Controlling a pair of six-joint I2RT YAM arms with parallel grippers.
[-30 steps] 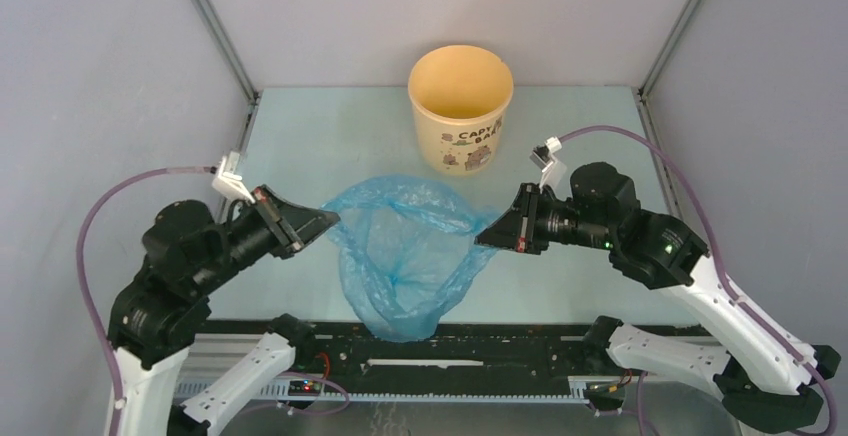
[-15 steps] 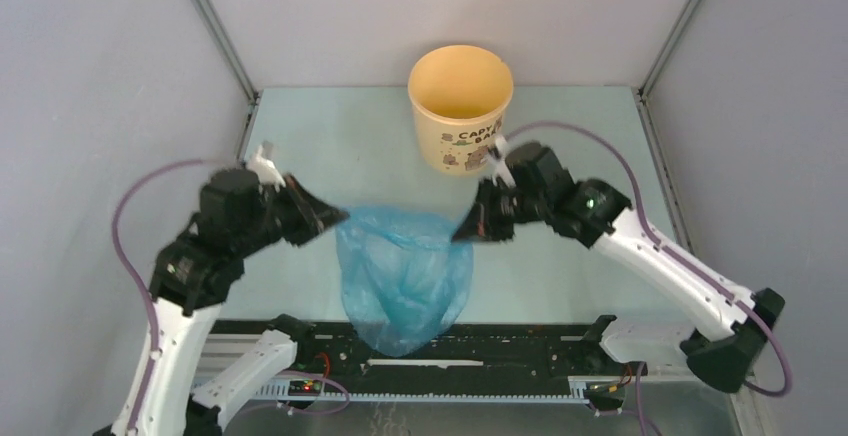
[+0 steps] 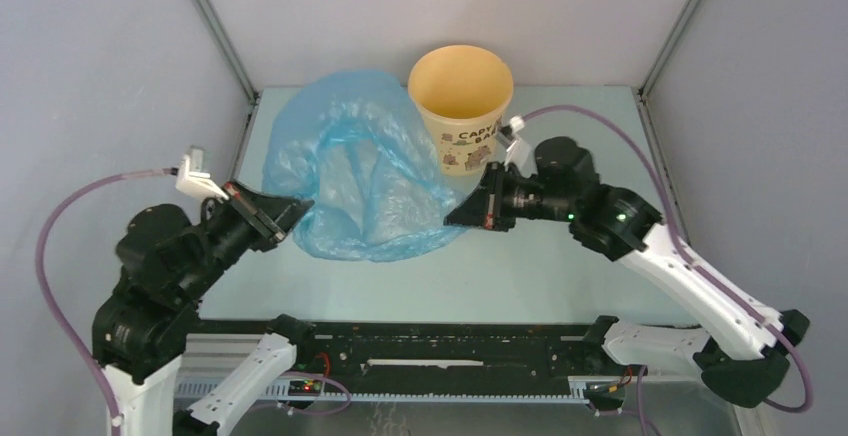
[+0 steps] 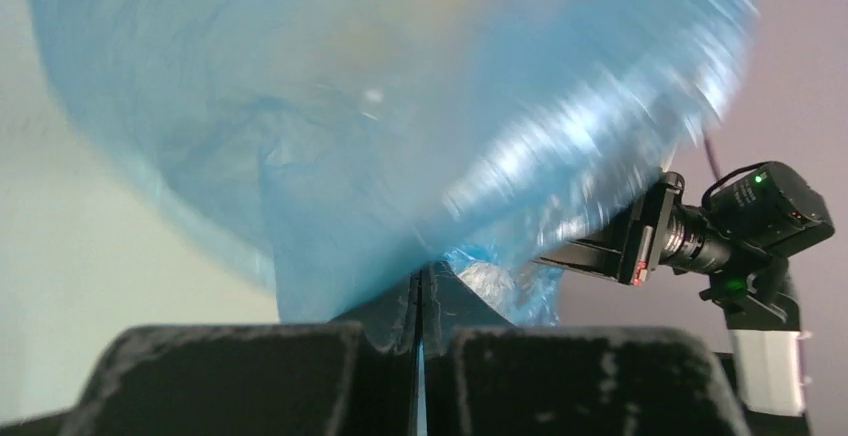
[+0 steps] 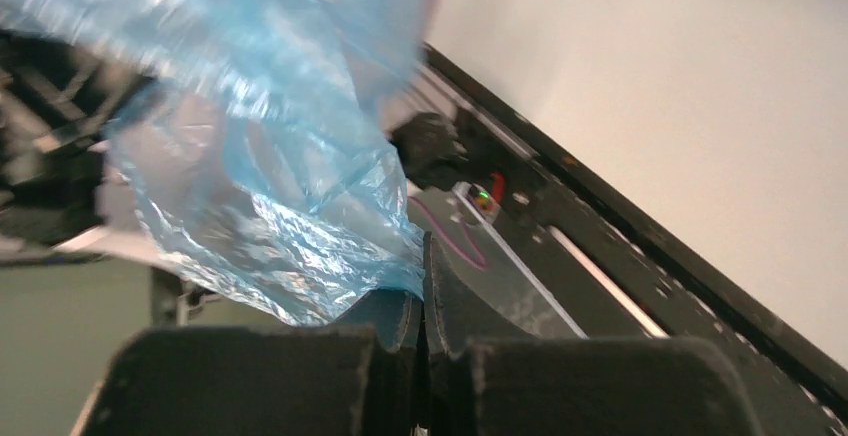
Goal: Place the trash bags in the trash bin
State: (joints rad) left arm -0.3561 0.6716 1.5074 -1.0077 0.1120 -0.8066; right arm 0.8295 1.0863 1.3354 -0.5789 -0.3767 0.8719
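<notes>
Nearest the bases, the left end effector [image 3: 298,208] is clenched on a pinch of the trash bag [image 3: 350,171] — its wrist view shows the two fingers pressed flat together with blue film gathered at their tips. Across from it, the right end effector [image 3: 455,223] is likewise clamped on the film at the bag's opposite edge, with a crumpled wad of plastic bunched right at its closed fingers. Strung between the two, the bag balloons away toward the far left. Whether its lower fold brushes the tabletop [image 3: 420,286] I cannot tell.

The film looks almost weightless, limp and glossy. I judge it will catch air and fold on itself rather than drop where it is aimed, and it could slide out of a shallow pinch or tear under a hard pull. The two opposite rim points now gripped seem the sensible hold, since they spread the mouth.

Farthest back stands the trash bin [image 3: 461,106], upright with its mouth open — the billowed bag sits just beside its left wall and is not yet inside.
</notes>
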